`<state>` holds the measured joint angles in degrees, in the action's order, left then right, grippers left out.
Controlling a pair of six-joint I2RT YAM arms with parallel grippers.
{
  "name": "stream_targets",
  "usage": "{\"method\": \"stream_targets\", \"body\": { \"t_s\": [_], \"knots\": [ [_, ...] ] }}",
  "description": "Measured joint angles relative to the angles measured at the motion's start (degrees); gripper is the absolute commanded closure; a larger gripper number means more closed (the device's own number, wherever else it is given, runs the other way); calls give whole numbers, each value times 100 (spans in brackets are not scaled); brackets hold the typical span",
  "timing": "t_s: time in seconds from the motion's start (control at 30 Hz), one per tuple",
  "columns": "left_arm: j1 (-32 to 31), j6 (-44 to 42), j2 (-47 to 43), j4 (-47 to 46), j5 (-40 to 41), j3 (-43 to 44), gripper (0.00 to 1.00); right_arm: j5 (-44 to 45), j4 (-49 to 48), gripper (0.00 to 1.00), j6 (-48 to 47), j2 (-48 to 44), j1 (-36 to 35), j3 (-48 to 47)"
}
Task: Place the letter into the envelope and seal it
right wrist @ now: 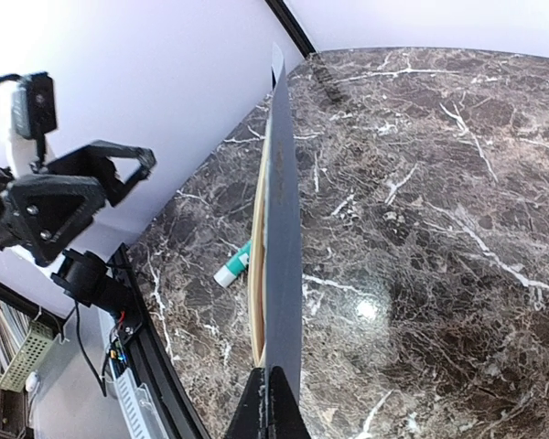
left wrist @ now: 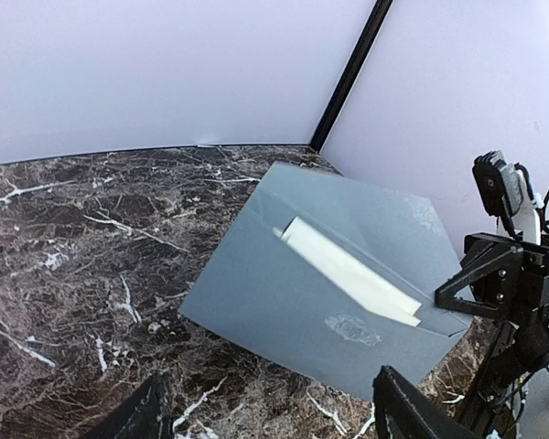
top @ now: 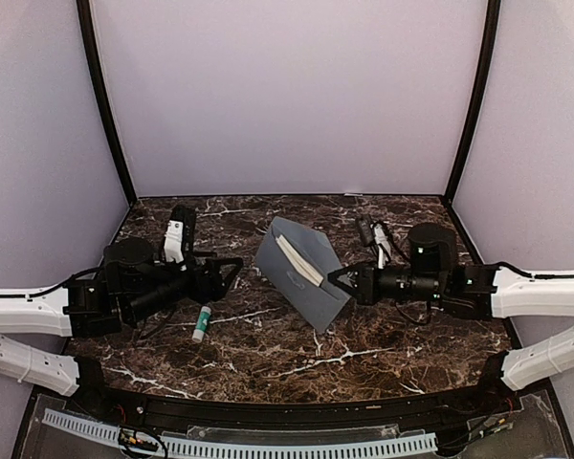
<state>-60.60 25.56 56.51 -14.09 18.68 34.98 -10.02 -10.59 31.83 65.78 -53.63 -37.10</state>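
Note:
The grey-blue envelope [top: 301, 277] is held off the table on its edge, tilted, with its flap open. My right gripper [top: 340, 279] is shut on its right corner. The cream-white letter [top: 298, 258] sits in the pocket with a strip of its edge sticking out. In the left wrist view the envelope [left wrist: 284, 302] faces me, the letter [left wrist: 348, 272] crosses it, and a pale smear marks the body below the letter. My left gripper [left wrist: 270, 421] is open, short of the envelope, nothing between its fingers. In the right wrist view the envelope [right wrist: 282, 229] runs edge-on from my gripper [right wrist: 273, 407].
A white-and-green glue stick [top: 202, 323] lies on the dark marble table [top: 268, 363] near the left arm; it also shows in the right wrist view as the glue stick [right wrist: 231, 268]. Lilac walls close in the back and sides. A black rail runs along the near edge.

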Motion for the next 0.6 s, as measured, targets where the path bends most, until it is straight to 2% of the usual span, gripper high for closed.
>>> {"method": "stream_targets", "body": {
  "t_s": [0.6],
  "knots": [
    [157, 769, -74, -1843, -1388, -774, 17, 72, -841, 100, 645, -1073, -2, 374]
  ]
}}
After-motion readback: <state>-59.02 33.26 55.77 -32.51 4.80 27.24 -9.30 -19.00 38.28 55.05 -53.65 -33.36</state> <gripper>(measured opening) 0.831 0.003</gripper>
